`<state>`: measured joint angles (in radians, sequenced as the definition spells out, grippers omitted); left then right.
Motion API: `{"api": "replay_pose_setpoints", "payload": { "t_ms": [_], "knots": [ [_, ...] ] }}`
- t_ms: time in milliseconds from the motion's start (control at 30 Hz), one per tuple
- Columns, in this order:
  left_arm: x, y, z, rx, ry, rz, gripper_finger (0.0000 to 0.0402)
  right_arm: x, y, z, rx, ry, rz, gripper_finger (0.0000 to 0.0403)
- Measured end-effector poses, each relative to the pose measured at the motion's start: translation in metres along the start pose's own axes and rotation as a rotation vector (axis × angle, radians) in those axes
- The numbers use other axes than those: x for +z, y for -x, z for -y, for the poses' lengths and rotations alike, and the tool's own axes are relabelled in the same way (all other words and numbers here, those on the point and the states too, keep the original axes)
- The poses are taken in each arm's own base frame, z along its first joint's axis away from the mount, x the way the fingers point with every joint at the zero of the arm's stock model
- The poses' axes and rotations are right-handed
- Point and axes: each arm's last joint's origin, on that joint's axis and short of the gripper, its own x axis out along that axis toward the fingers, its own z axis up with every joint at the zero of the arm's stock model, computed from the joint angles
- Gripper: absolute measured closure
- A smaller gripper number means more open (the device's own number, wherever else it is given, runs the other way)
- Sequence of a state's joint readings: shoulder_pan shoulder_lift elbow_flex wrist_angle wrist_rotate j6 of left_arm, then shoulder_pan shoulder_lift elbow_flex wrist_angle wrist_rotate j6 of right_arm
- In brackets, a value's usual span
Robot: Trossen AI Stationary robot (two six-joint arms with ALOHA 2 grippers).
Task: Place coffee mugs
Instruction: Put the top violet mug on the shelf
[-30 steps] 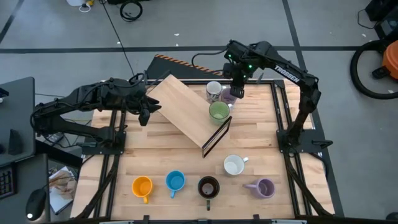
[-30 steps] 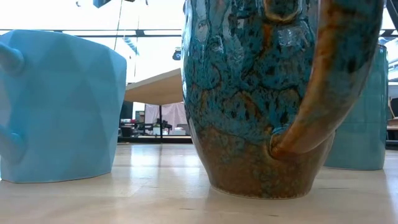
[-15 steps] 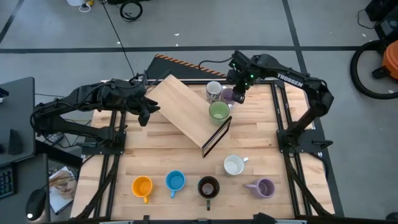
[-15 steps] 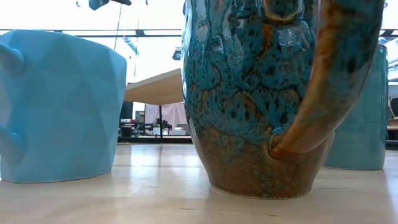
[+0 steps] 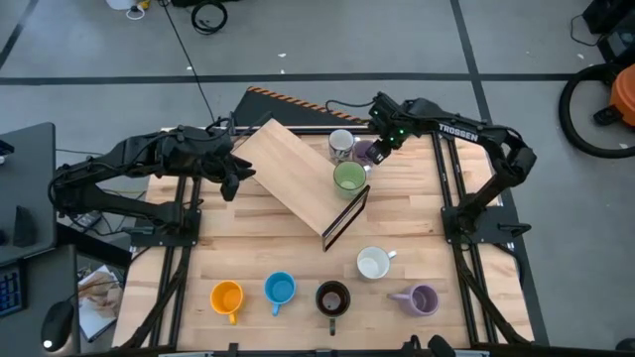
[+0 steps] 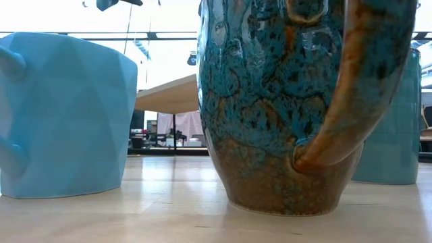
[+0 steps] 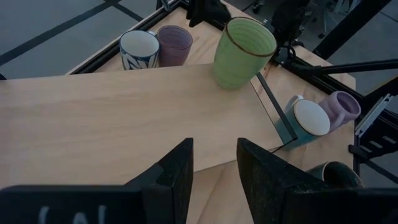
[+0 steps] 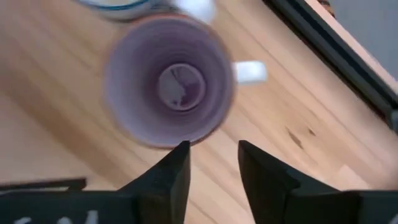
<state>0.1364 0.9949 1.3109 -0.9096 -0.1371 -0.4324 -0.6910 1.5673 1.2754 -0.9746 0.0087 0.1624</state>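
A lavender mug (image 5: pixel 363 152) (image 8: pixel 168 87) stands upright on the table at the far side, next to a white patterned mug (image 5: pixel 340 144). My right gripper (image 5: pixel 381 147) (image 8: pixel 211 152) hangs open just above the lavender mug, fingers pointing down beside its rim, touching nothing. A green mug (image 5: pixel 348 178) (image 7: pixel 242 53) stands on the right end of a slanted wooden board (image 5: pixel 293 174). Along the near edge stand orange (image 5: pixel 227 297), light blue (image 5: pixel 280 290), dark brown (image 5: pixel 332 297), white (image 5: pixel 373 264) and lavender (image 5: pixel 422 299) mugs. My left gripper (image 5: pixel 230 183) (image 7: pixel 214 149) waits open over the board's left end.
The board (image 7: pixel 93 118) rests on a dark frame (image 5: pixel 345 218) in the table's middle. Black rails (image 5: pixel 442 178) run along the table's sides. In the low view the dark brown mug (image 6: pixel 283 101) and light blue mug (image 6: pixel 61 115) fill the front.
My right gripper has come down toward the lavender mug at the table's far side, its arm stretching out lower and its wrist rolling. The mugs and the board have stayed where they were.
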Motion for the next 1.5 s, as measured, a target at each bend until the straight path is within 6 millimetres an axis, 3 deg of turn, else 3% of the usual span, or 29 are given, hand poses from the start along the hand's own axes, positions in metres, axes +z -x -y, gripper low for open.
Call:
{"api": "replay_pose_setpoints", "payload": {
  "t_ms": [200,333,733,1267,1500],
  "knots": [
    [0.000,0.000,0.000,0.000,0.000,0.001,0.0271,0.004,-0.004,0.011,0.014,-0.124,0.034,0.0209],
    [0.000,0.000,0.000,0.000,0.000,0.001,0.0271,0.007,-0.004,0.013,0.031,-0.206,0.061,0.0198],
    [0.000,0.000,-0.001,0.025,-0.026,0.011,0.0271,0.010,-0.004,0.013,0.036,-0.285,0.088,0.0211],
    [0.000,0.000,-0.001,0.024,-0.025,0.011,0.0271,0.015,-0.045,0.006,0.041,-0.296,-0.036,0.0215],
    [0.000,0.000,-0.001,0.025,-0.025,0.011,0.0271,0.015,-0.054,0.007,0.005,-0.284,-0.062,0.0258]
  ]
}}
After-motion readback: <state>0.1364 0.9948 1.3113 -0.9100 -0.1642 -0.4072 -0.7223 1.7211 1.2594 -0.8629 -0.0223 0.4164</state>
